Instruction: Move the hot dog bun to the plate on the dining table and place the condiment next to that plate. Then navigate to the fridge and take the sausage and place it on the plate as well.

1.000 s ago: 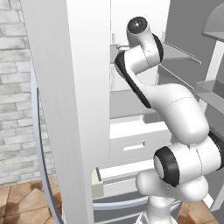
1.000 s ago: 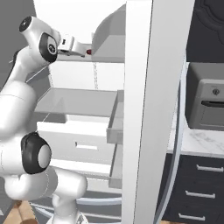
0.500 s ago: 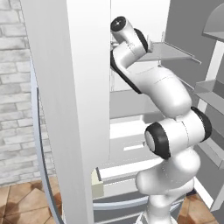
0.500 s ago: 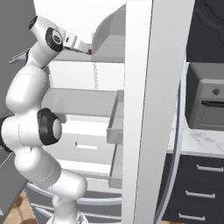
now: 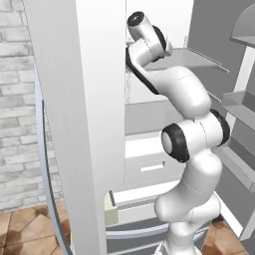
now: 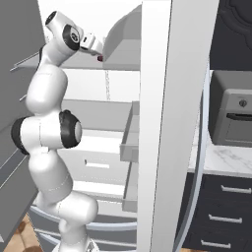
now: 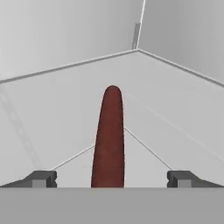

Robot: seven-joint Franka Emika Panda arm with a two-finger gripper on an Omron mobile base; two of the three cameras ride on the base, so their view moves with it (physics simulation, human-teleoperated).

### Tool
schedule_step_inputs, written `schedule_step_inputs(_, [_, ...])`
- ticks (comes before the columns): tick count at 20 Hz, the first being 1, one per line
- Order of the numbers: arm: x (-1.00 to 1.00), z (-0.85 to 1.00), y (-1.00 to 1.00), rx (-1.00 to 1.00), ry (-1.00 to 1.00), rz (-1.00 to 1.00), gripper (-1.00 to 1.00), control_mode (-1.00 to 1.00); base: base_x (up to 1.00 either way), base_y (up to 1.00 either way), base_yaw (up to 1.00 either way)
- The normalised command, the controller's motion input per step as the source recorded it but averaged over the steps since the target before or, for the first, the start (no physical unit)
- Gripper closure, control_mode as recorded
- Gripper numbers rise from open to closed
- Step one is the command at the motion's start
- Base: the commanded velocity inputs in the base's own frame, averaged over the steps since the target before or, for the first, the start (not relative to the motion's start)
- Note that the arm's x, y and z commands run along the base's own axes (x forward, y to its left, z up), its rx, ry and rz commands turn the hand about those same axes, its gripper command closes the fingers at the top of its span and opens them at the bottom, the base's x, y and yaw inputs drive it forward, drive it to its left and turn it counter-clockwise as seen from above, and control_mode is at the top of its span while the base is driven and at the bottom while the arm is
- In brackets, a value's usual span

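The fridge [image 6: 167, 123] stands open, and my arm reaches up into its white interior. A slim dark red-brown sausage [image 7: 109, 135] lies on the upper white shelf [image 7: 170, 118], pointing away from the hand. My gripper [image 7: 109, 178] is open, one fingertip [image 7: 41, 178] on each side of the sausage's near end and both well apart from it. From the right base view the gripper [image 6: 94, 47] sits at shelf height, with the sausage [image 6: 100, 58] showing as a small red spot just beyond it. The bun, plate, condiment and dining table are out of view.
The open fridge door [image 5: 84, 124] rises close on the arm's left, and the other door edge with its bins [image 6: 130, 142] on its right. White drawers [image 6: 93, 160] lie below the shelf. A dark oven [image 6: 231, 113] stands on the counter above dark cabinets [image 6: 221, 211].
The arm has stretched up and further into the fridge, carrying the hand along the upper shelf toward the sausage. The gripper stays open.
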Motion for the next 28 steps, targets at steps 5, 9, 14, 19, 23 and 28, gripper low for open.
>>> schedule_step_inputs(5, [0.33,-0.01,-0.16,0.05,0.02,0.0,-1.0,-1.0,0.0,0.0,0.0])
schedule_step_inputs(9, [0.03,-0.11,-0.19,0.07,0.0,0.0,-1.0,-1.0,0.0,0.0,0.0])
schedule_step_inputs(14, [-0.03,-0.19,-0.15,0.05,0.0,0.0,-1.0,-1.0,0.0,0.0,0.0])
schedule_step_inputs(19, [0.0,-0.24,-0.16,0.02,0.0,0.0,-1.0,-1.0,0.0,0.0,0.0])
schedule_step_inputs(23, [0.0,-0.38,-0.07,0.0,0.0,0.0,-1.0,-1.0,0.0,0.0,0.0])
schedule_step_inputs(28, [0.07,-0.41,0.0,0.0,0.0,0.0,1.0,-1.0,0.0,0.0,0.0])
